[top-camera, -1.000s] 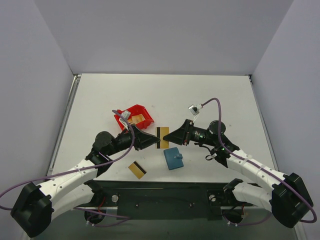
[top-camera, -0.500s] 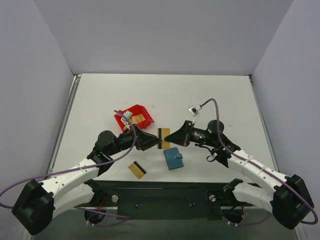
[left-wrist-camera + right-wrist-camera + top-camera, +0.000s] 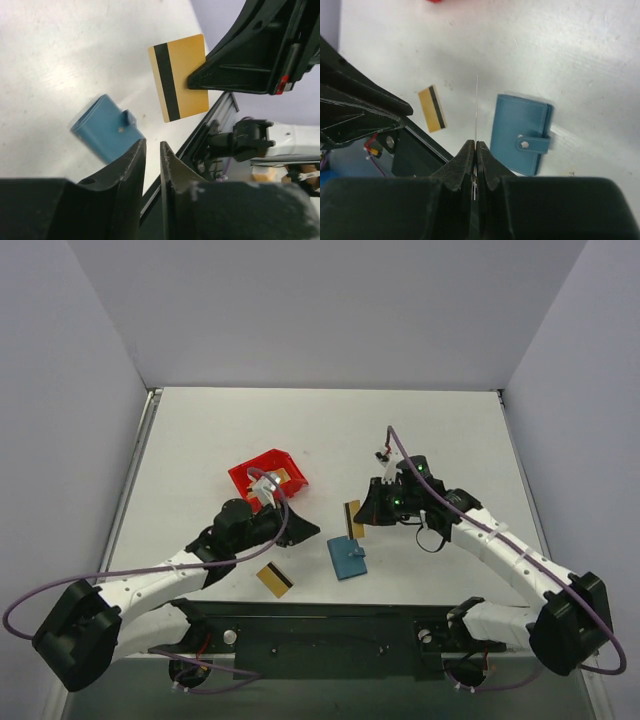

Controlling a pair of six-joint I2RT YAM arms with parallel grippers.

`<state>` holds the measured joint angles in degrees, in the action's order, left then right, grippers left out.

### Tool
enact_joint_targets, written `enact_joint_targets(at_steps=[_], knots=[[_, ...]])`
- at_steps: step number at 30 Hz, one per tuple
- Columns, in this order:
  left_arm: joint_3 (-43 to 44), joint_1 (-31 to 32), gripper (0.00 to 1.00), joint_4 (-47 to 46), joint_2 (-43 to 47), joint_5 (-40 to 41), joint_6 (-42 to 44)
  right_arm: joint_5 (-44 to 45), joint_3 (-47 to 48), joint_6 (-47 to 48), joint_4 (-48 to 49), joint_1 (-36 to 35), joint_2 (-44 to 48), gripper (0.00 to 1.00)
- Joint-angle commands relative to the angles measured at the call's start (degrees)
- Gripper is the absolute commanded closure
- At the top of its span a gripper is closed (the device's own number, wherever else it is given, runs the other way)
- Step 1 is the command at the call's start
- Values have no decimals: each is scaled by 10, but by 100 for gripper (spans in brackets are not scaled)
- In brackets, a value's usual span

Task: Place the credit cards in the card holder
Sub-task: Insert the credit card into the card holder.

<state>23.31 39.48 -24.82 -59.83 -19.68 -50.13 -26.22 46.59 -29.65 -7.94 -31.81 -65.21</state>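
One gold credit card (image 3: 353, 520) with a dark stripe hangs in the air, pinched by my right gripper (image 3: 364, 514), which is shut on it. In the right wrist view the card (image 3: 476, 107) shows edge-on above the fingertips of the right gripper (image 3: 475, 145). The teal card holder (image 3: 347, 558) lies snapped closed on the table just below it, also visible as the card holder (image 3: 520, 132). A second credit card (image 3: 274, 580) lies flat near the front edge. My left gripper (image 3: 311, 533) sits left of the held card, slightly open with nothing between its fingers (image 3: 135, 160); from there the held card (image 3: 178, 77) and the card holder (image 3: 106, 131) are in sight.
A red plastic bin (image 3: 266, 475) with something tan inside stands behind the left gripper. The table's dark front rail (image 3: 330, 615) runs just below the card holder and the loose card.
The left gripper let go of the card and sank lower. The right gripper shut on the card and swung it right, over the card holder.
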Motion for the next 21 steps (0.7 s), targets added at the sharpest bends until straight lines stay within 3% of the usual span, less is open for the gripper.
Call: enact_joint_targets(at_steps=[1, 2, 3, 10, 21], knots=[[14, 49, 82, 13, -47, 72, 51, -25, 27, 37, -97, -4, -64, 100], [13, 67, 94, 4, -58, 82, 52, -27, 30, 34, -97, -6, -83, 100], [13, 75, 99, -1, -75, 94, 52, -25, 32, 33, -97, -15, -91, 100], [29, 133, 100, -37, -149, 136, 43, 33, 49, 14, -115, -57, -156, 100], [69, 154, 100, -61, -249, 140, 49, 215, 87, 23, -208, -91, -172, 100]])
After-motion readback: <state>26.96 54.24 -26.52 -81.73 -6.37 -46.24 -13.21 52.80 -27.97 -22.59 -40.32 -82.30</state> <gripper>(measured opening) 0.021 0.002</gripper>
